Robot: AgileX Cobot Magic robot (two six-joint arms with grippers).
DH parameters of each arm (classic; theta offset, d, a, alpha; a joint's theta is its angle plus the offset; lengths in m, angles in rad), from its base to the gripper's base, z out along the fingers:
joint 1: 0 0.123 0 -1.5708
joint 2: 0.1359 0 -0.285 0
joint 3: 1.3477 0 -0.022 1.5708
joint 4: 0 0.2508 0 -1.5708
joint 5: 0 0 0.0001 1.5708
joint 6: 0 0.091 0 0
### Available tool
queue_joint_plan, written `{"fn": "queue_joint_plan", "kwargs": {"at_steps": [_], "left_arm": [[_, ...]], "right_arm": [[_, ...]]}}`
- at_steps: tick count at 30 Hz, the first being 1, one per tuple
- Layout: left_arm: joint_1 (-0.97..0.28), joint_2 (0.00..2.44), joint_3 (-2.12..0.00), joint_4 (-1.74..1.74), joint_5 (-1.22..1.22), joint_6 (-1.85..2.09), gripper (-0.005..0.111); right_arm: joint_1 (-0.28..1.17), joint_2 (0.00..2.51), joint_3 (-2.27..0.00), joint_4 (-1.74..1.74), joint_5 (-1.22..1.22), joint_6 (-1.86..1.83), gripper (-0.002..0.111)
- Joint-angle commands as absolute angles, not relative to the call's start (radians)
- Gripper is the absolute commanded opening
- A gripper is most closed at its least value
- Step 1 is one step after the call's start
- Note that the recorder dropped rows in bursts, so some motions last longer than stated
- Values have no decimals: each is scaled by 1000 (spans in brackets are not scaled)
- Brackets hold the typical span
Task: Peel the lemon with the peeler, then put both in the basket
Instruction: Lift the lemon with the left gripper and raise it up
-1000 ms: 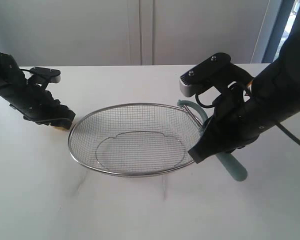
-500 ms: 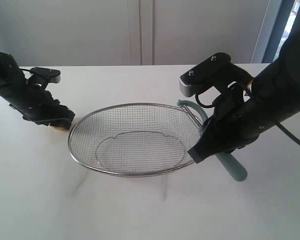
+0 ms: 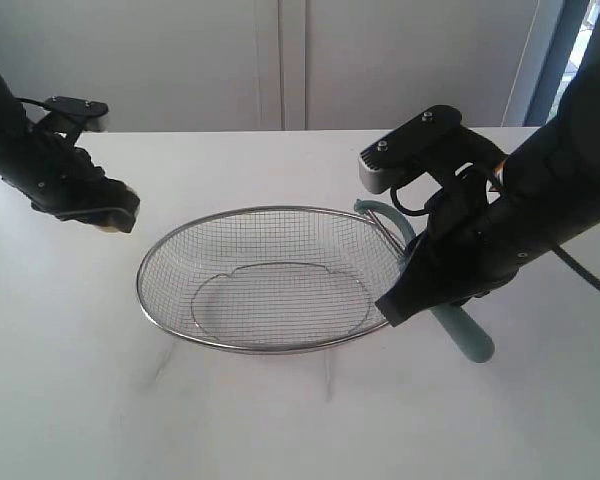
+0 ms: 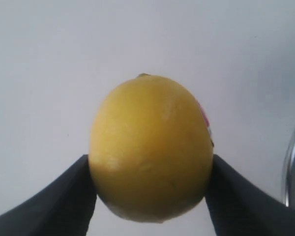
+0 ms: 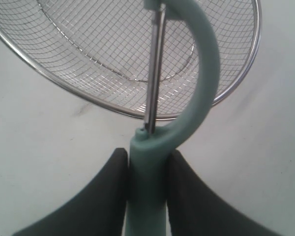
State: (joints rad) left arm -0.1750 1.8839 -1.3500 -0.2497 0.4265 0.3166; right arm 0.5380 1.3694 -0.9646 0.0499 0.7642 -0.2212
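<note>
On the left, the left gripper pinches the lemon between its two dark fingers, one on each side of the fruit. A bit of red-and-white sticker shows on the peel. The lemon is to the left of the basket, near its rim but apart from it. The basket stands in the middle of the white table. On the right, the right gripper is clamped on the teal handle of the peeler, just beside the basket's right rim, with the curved head close to that rim.

Shiny metal wire-mesh basket, matt teal plastic peeler with a steel blade — lemon skin waxy, faintly dimpled.
</note>
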Motion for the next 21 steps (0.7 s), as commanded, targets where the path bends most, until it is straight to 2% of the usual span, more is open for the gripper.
{"fn": "queue_joint_plan", "kwargs": {"at_steps": [1,21], "left_arm": [[-182,1834,-1351,-258,492,314,0],[-182,1599,-1336,-260,708,265,0]], "right_arm": [[537,1369,-970,55,754,-229,0],[537,1369,-970,54,739,-229,0]]}}
